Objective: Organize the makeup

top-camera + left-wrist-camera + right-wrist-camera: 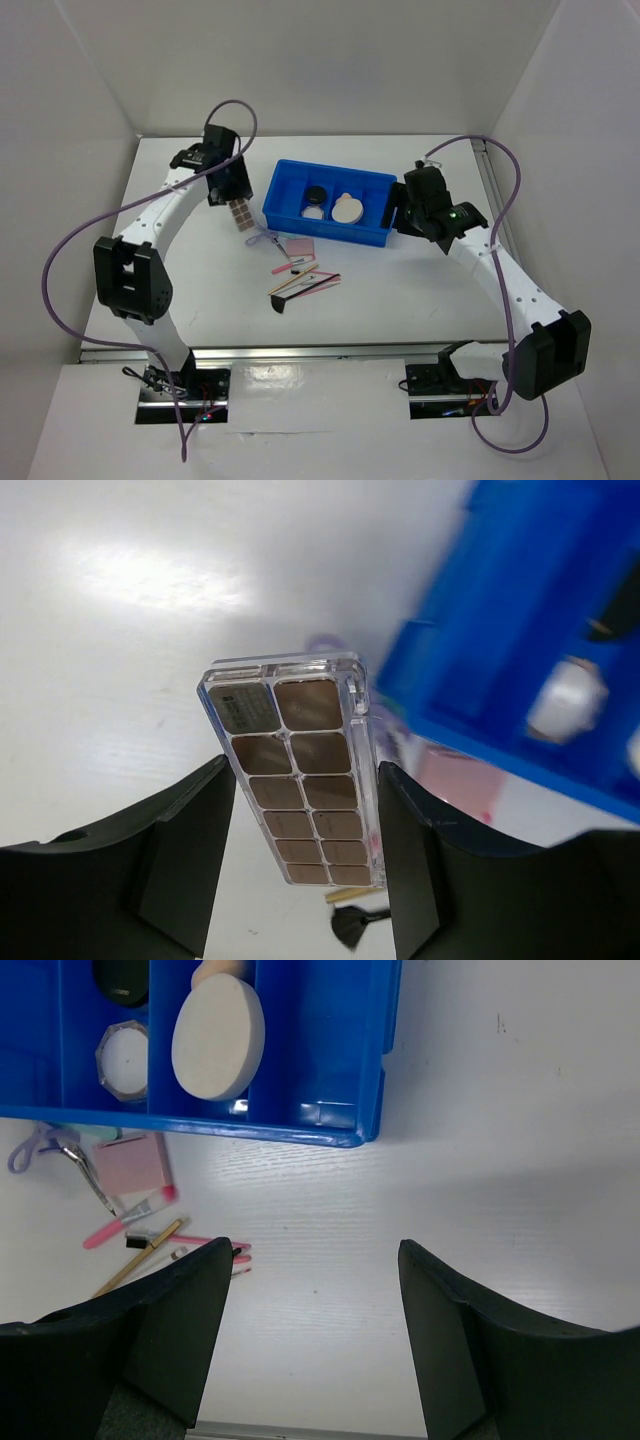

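Left gripper (305, 815): both black fingers (190, 850) press the long edges of the brown-pink palette (295, 770), so the claw is closed on it. No gap shows on either side.

Palette: slim clear case holding two columns of brown pans, one greyer pan at the free end. It sticks out past the fingertips and looks rigid and flat. The top view puts it clear of the table, just left of the blue tray (325, 232).

Step in hand, as I read it: carrying the palette to the tray. The next move calls for a short travel right over the tray wall, then lowering into a free compartment. The right-hand section (320, 1050) looks bare. The long case may need tilting to fit, and a corner could catch the rim.

Right gripper (310, 1290): fingers wide apart, only bare table between them, holding nothing. It hovers just right of the tray's right end.

Already in the tray: black round compact (120, 975), cream round puff (218, 1035), and a pale octagonal piece (125, 1058).

On the table near of the tray: pink square pad (130, 1165), thin sticks (300, 280), black brush (350, 925).
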`<state>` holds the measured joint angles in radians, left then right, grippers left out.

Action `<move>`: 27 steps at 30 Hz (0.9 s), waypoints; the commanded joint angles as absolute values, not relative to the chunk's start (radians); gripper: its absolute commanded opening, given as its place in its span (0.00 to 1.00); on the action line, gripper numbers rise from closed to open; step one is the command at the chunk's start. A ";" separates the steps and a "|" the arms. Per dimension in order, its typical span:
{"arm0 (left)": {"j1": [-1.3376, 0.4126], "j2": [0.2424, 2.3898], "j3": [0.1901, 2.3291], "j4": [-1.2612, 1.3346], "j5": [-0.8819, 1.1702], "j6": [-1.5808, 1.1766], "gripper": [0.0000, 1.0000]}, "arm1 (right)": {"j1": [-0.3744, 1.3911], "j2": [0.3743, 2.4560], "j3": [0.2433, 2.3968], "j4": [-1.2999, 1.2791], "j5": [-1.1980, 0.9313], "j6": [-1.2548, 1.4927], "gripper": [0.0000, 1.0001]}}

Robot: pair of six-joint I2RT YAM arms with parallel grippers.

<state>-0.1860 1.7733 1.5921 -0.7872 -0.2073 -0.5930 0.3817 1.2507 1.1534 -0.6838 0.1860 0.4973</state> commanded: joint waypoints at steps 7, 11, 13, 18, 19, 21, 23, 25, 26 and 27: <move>-0.351 1.787 1.805 -0.649 0.023 -0.325 0.19 | 0.377 1.270 1.170 -0.637 0.187 0.495 0.75; -0.414 1.938 1.951 -0.649 0.066 -0.264 0.19 | 0.368 1.270 1.170 -0.637 0.187 0.495 0.75; -0.445 2.006 2.072 -0.670 0.066 -0.250 0.19 | 0.368 1.270 1.161 -0.637 0.187 0.495 0.75; -0.489 2.245 2.305 -0.771 0.037 -0.218 0.19 | 0.359 1.270 1.150 -0.637 0.196 0.486 0.75; -0.489 2.267 2.344 -0.772 0.022 -0.218 0.19 | 0.359 1.270 1.150 -0.637 0.207 0.486 0.75; -0.489 2.298 2.344 -0.782 0.008 -0.218 0.19 | 0.359 1.270 1.150 -0.647 0.207 0.486 0.75; -0.499 2.312 2.335 -0.769 -0.001 -0.218 0.19 | 0.348 1.270 1.150 -0.647 0.216 0.486 0.75; -0.499 2.333 2.326 -0.769 -0.002 -0.218 0.27 | 0.338 1.270 1.150 -0.647 0.216 0.486 0.75; -0.499 2.333 2.326 -0.769 -0.021 -0.218 0.38 | 0.337 1.270 1.150 -0.647 0.216 0.477 0.75; -0.499 2.342 2.326 -0.769 -0.032 -0.218 0.52 | 0.337 1.279 1.150 -0.647 0.216 0.477 0.75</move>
<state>-0.4999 2.3466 2.3016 -0.7769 0.0055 -0.2367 0.3485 1.2675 1.1526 -0.6731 0.1963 0.4946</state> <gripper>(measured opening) 0.677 0.747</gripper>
